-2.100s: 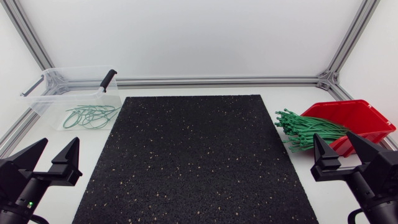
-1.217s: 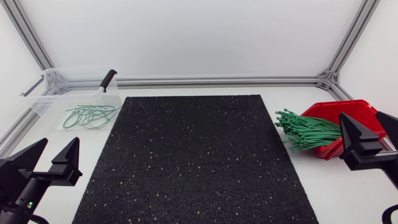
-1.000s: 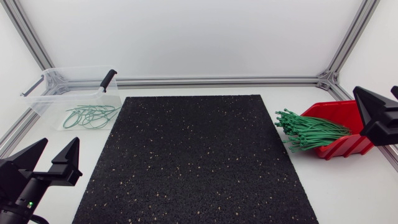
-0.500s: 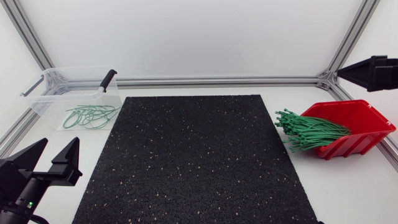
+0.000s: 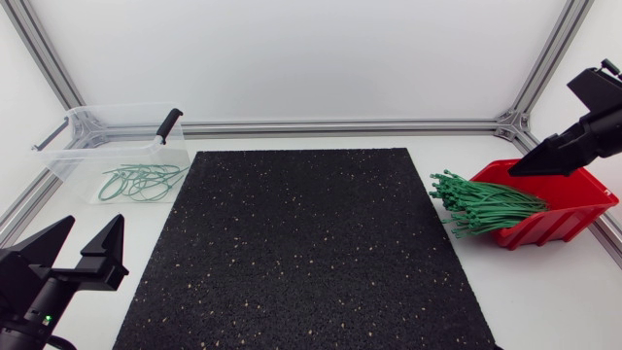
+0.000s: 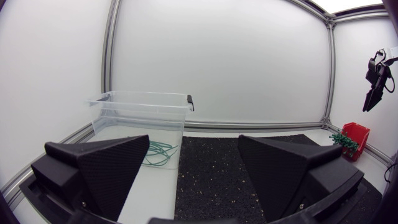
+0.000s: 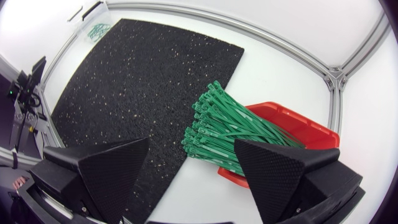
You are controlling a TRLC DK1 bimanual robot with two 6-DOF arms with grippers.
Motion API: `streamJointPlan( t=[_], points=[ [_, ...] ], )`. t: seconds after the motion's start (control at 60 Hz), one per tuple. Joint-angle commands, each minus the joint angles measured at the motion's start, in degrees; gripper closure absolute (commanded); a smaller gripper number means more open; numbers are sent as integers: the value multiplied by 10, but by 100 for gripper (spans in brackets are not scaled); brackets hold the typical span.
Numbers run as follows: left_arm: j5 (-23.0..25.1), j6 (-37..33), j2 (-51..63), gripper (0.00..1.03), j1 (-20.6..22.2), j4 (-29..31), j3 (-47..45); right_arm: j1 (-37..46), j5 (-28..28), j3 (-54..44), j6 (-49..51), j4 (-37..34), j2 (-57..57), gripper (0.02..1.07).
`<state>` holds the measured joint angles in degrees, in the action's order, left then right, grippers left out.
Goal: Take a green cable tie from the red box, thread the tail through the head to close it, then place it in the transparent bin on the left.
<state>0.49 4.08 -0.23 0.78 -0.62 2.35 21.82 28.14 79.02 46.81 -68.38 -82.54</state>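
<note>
thin green ties (image 5: 481, 206) fan from glossy red box (image 5: 559, 222) (speckled mat (image 5: 301, 243) beside)

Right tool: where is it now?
In the head view the right tool hangs at the right side, raised over the far rim of the red box, clear of the green cable ties spilling from it.

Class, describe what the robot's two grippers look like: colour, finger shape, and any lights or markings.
The left gripper and right gripper are both matte black, each with two broad wedge-shaped fingers tapering to a point. A small green light glows on the black body behind the left one.
</note>
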Motion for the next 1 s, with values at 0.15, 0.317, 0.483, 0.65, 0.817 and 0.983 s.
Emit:
streamJointPlan(
  t=[0.15, 0.317, 0.483, 0.65, 0.817, 0.983],
  points=[
    [-2, 7, -4, 4, 1, 7, -23, -10, -52, -4, 145, -25, -48, 9],
    [-2, 7, -4, 4, 3, 7, -23, -26, -130, -42, 289, 12, -35, 7],
    [-2, 7, -5, 4, 3, 7, -23, -51, -186, -85, 362, 26, -10, 7],
    [-2, 7, -5, 4, 3, 7, -23, -70, -200, -113, 443, 36, 18, 7],
    [-2, 7, -5, 4, 2, 8, -23, -78, -201, -157, 534, 58, 74, 10],
    [-2, 7, -5, 4, 0, 8, -23, -90, -214, -166, 541, 68, 76, 11]
  ],
)
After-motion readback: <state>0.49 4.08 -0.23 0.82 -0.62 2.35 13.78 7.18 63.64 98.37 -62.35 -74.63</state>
